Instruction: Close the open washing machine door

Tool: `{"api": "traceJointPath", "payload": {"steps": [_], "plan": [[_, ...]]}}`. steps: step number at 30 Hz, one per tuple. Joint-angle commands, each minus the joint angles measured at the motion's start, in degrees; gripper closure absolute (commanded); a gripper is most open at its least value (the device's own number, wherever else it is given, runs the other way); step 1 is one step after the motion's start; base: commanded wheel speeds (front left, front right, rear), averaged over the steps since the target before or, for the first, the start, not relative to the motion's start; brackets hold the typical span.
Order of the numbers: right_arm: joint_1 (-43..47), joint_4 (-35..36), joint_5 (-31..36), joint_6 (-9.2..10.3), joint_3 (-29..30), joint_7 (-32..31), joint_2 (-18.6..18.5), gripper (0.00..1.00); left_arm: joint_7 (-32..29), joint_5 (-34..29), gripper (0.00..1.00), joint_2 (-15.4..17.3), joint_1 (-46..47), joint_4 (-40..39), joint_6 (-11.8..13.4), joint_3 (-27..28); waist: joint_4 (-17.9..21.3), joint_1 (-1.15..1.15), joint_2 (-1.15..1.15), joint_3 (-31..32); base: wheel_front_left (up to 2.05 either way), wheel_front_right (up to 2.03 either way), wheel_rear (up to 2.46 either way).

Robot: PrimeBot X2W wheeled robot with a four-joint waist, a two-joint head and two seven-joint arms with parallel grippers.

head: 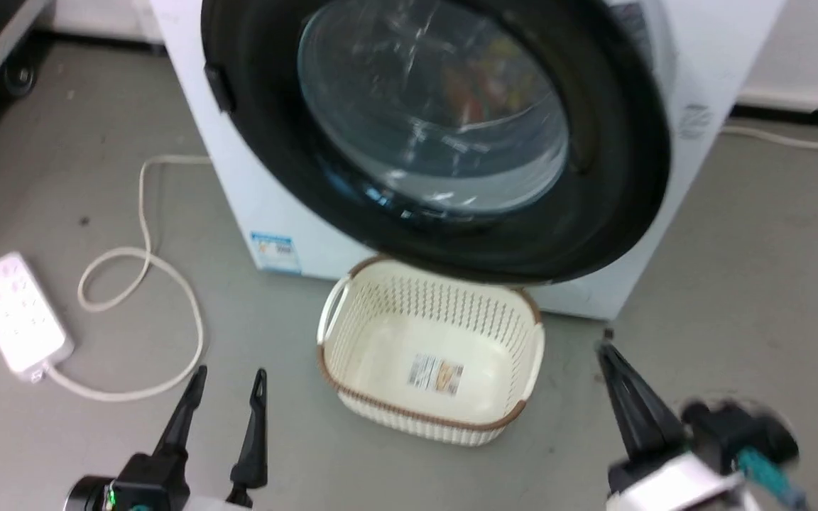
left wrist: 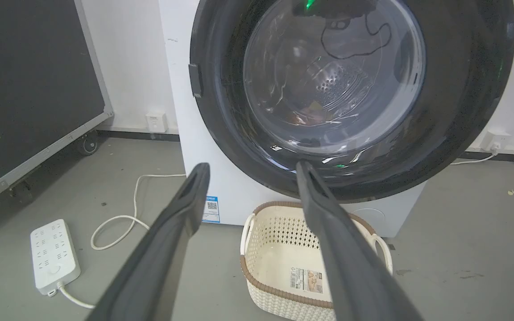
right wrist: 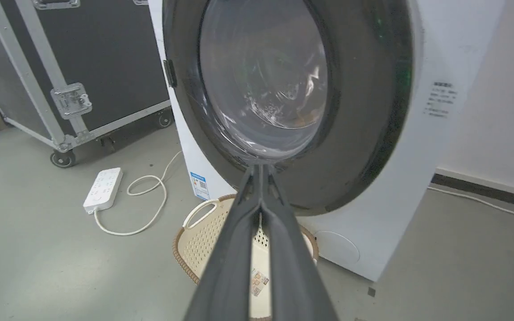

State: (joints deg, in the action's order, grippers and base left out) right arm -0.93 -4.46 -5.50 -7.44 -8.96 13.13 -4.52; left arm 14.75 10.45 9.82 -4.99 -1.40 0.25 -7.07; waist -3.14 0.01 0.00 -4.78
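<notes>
The washing machine door (head: 615, 142) is a round glossy black ring around a bulging clear glass window. It stands partly open, swung out from the white machine front. Coloured laundry shows dimly through the glass (left wrist: 328, 89). My left gripper (head: 230, 371) is open and empty at the lower left, well above the floor and well short of the door. My right gripper (head: 604, 348) is shut with nothing in it at the lower right. In the right wrist view its closed fingers (right wrist: 260, 168) point at the door's lower part.
A cream perforated laundry basket (head: 409, 419) with a brown rim stands empty on the floor just in front of the machine. A white power strip (head: 18, 312) and its looped cable (head: 146, 262) lie at the left. A black wheeled flight case (right wrist: 83, 58) stands at the far left.
</notes>
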Motion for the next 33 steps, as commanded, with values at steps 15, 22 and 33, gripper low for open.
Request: {"api": "traceJointPath", "payload": {"steps": [15, 22, 33], "plan": [[-26.35, -5.80, -7.99, -0.05, -0.76, -9.82, -16.75, 1.00, 0.25, -2.34, 0.00, -3.67, 8.07, -0.17, -4.04, 2.81, -7.43, -0.01, 0.00, -14.87, 0.00, 0.00, 0.00], [-36.23, -12.64, -10.53, -0.05, 2.92, -12.43, -19.74, 1.00, 0.25, -3.11, 0.00, -5.10, 10.70, -1.26, -5.27, 3.40, -8.83, -0.01, 0.00, -18.55, 0.00, 0.00, 0.00], [-48.61, -22.62, -5.82, -0.05, 12.88, -15.65, -16.97, 1.00, 0.25, -4.10, 0.00, -6.27, 12.37, -1.44, -6.28, 3.91, -9.34, -0.01, 0.00, -20.78, 0.00, 0.00, 0.00]]}}
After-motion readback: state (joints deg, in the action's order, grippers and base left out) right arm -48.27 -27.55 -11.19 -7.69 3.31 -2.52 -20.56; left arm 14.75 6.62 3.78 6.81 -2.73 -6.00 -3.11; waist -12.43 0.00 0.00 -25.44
